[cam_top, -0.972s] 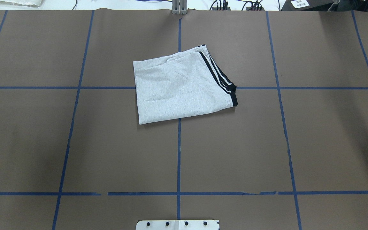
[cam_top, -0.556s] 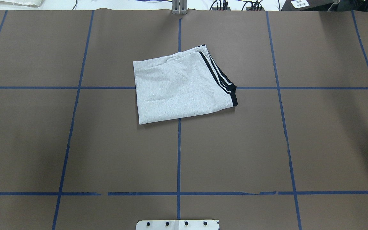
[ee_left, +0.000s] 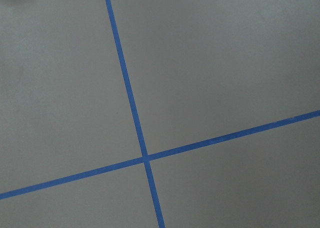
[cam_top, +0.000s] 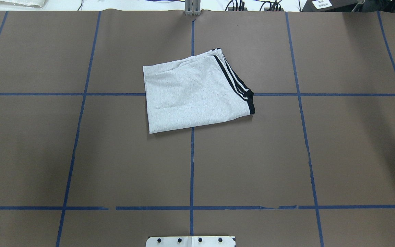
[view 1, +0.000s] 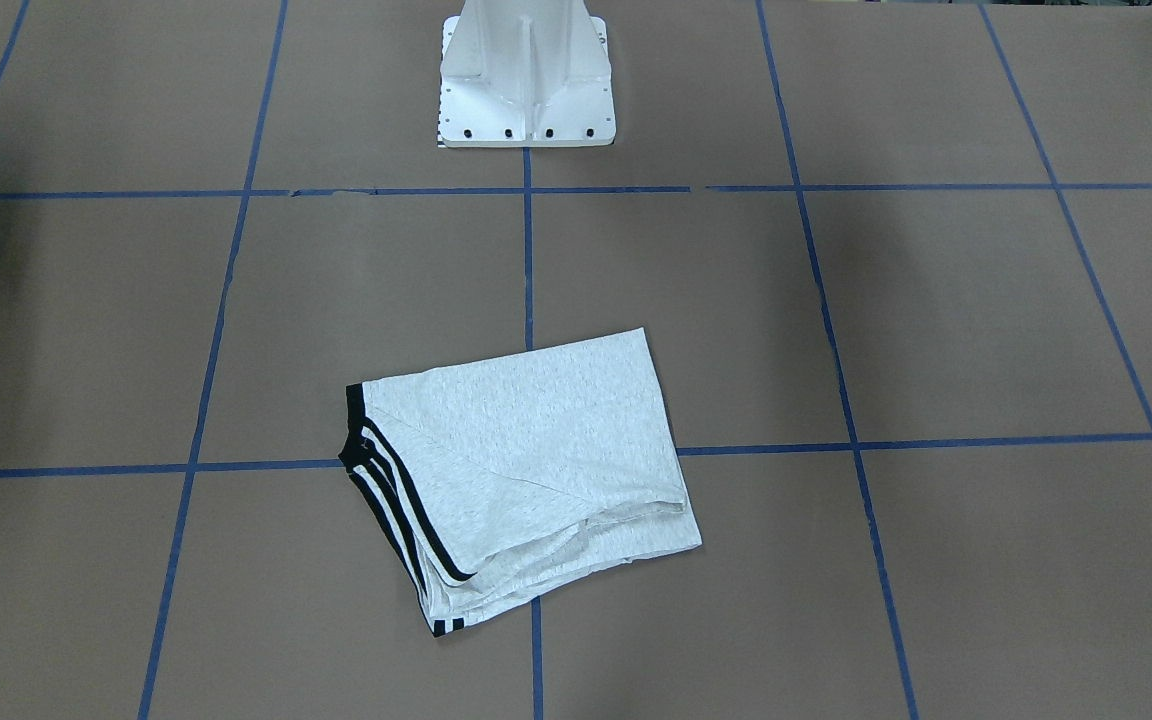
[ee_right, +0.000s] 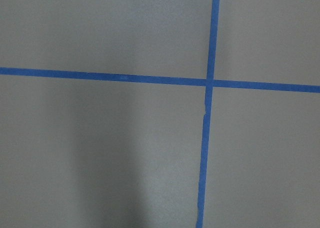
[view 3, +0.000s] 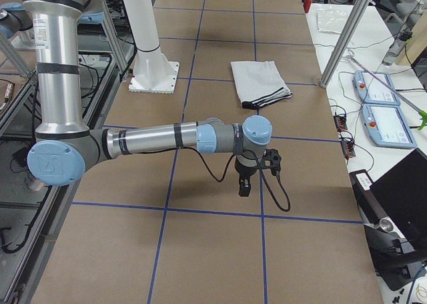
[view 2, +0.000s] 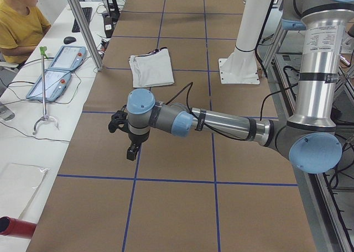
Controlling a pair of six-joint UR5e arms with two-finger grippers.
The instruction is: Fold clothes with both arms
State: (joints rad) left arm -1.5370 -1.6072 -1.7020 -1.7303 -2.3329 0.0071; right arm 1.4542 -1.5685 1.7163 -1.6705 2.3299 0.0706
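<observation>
The light grey T-shirt (cam_top: 190, 96) lies folded into a compact rectangle at the middle of the brown table, black double stripes and black neckband along its right edge; the cartoon print is hidden. It also shows in the front-facing view (view 1: 526, 460), the left view (view 2: 150, 68) and the right view (view 3: 261, 83). My left gripper (view 2: 133, 151) hangs over bare table far from the shirt, towards the table's left end. My right gripper (view 3: 244, 186) hangs over bare table towards the right end. Both are open. Both wrist views show table and tape, the left one also a bit of something red at its corner.
Blue tape lines (cam_top: 192, 164) grid the brown table. The white pedestal base (view 1: 526, 75) stands at the robot's side. Teach pendants (view 2: 58, 69) and a seated operator (view 2: 19, 22) are beyond the table's far edge. A metal post (view 2: 83, 25) stands at that edge.
</observation>
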